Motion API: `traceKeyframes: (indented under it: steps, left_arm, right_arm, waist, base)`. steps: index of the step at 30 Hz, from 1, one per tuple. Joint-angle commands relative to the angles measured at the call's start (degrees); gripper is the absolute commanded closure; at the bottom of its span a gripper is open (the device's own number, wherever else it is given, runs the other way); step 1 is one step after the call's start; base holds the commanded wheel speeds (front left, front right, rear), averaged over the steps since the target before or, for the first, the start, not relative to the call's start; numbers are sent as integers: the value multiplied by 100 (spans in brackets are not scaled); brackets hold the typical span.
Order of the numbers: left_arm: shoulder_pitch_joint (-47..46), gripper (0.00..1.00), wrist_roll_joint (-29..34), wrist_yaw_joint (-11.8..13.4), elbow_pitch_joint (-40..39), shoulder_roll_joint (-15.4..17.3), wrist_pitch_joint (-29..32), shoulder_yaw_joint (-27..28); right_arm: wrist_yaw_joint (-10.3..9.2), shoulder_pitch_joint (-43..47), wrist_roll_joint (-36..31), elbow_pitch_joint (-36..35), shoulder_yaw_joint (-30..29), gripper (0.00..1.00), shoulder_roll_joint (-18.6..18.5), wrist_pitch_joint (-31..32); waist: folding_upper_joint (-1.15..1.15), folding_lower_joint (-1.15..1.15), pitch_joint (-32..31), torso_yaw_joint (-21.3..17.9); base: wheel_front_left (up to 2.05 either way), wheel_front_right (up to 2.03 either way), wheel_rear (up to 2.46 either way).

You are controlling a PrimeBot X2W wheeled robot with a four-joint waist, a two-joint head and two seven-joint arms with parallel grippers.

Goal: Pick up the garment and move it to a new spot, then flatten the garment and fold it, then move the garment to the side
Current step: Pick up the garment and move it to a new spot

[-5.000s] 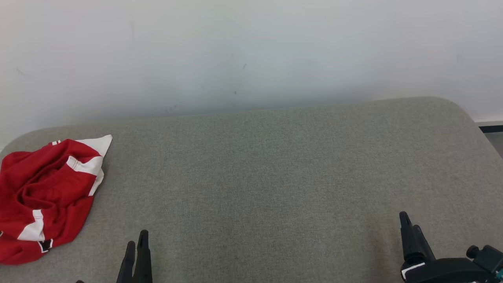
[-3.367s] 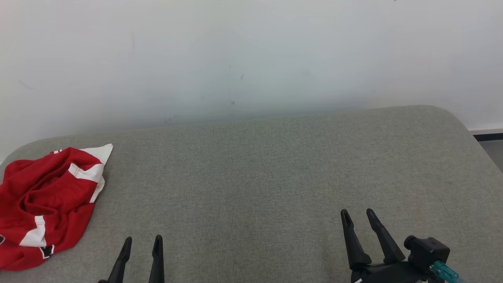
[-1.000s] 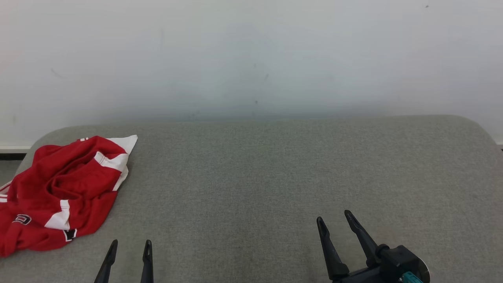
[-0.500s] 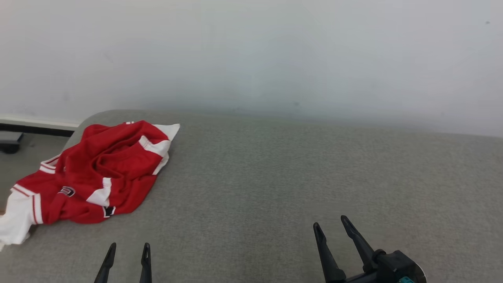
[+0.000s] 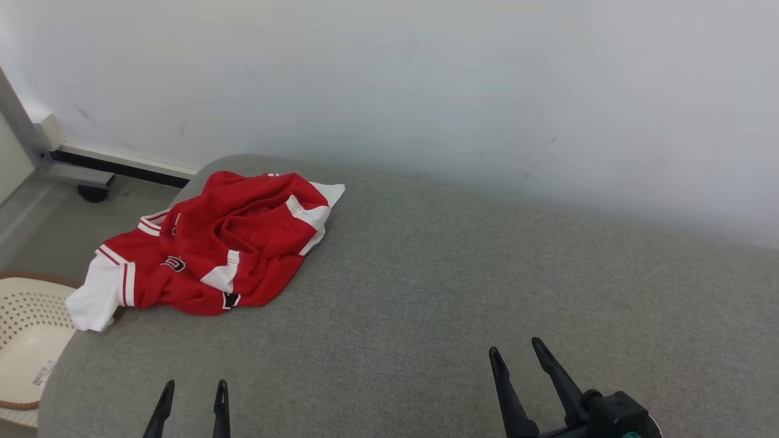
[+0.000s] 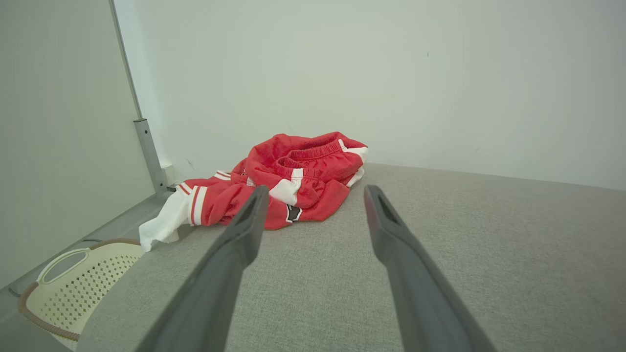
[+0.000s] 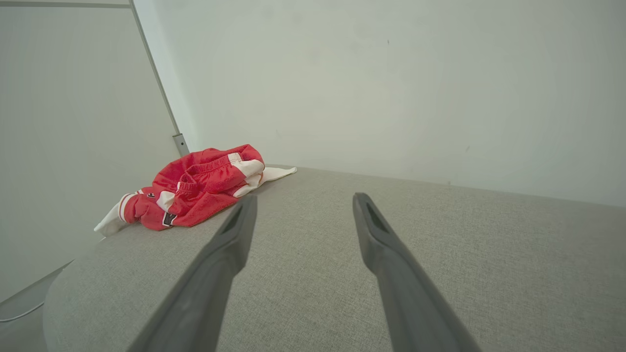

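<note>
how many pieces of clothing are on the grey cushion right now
1: a crumpled red and white garment at the far left end of the grey cushion, its white end hanging over the edge near a cream basket. Its folds could hide another.

Cut off and crumpled out of sight.
The basket (image 5: 27,316) runs off the left edge. The left gripper (image 5: 193,389) and right gripper (image 5: 516,351) are cropped at the bottom. The garment (image 5: 243,243) has folds covering its inside, and its badge (image 5: 173,263) is too small to read.
</note>
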Motion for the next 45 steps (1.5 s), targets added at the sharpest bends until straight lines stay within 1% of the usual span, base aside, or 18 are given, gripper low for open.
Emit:
traceKeyframes:
  steps: [1, 7, 13, 22, 28, 33, 38, 43, 45]
  left_arm:
    - [55, 0, 46, 14, -5, 22, -21, -7]
    - [-9, 0, 43, 39, -27, 25, -21, -21]
    - [-19, 0, 15, 53, -23, 31, -21, 13]
    - [3, 0, -28, 67, 25, 24, -21, 39]
    - [-240, 0, -66, 8, 153, 14, -20, 6]
    - [-748, 0, -165, -85, 379, 5, -20, 24]
    - [-1522, 0, -284, -290, 812, -4, -20, 57]
    - [-2428, 0, -369, -469, 1267, 63, -20, 198]
    - [-2784, 0, -426, -583, 1510, 73, -20, 239]
  right_arm:
    - [4, 121, 27, -13, -32, 0, 10, -10]
    - [4, 120, -30, -3, -24, 0, 31, -10]
    - [4, 80, -24, -2, 15, 0, 44, -10]
    - [4, 99, 1, 29, 13, 0, 19, -10]
    - [4, 0, -1, 40, 24, 0, -55, -10]
    - [4, -197, 1, 13, -5, 0, -201, -10]
    - [4, -462, -48, -27, -22, 0, -416, -10]
    - [4, -690, -82, -78, -16, 0, -638, -10]
    - [4, -781, -90, -92, -14, 0, -726, -10]
  waist:
    - [0, 0, -42, 236]
    - [0, 0, -32, 471]
    - [0, 0, 5, 531]
    - [0, 0, 63, 472]
    - [0, 0, 246, 352]
    - [0, 0, 695, 207]
    - [0, 0, 1241, 123]
    - [0, 0, 1727, 49]
    - [0, 0, 1901, 26]
  base:
    - [0, 0, 0]
    - [0, 0, 0]
    - [0, 0, 0]
    - [0, 0, 0]
    - [0, 0, 0]
    - [0, 0, 0]
    - [0, 0, 0]
    - [0, 0, 0]
    - [0, 0, 0]
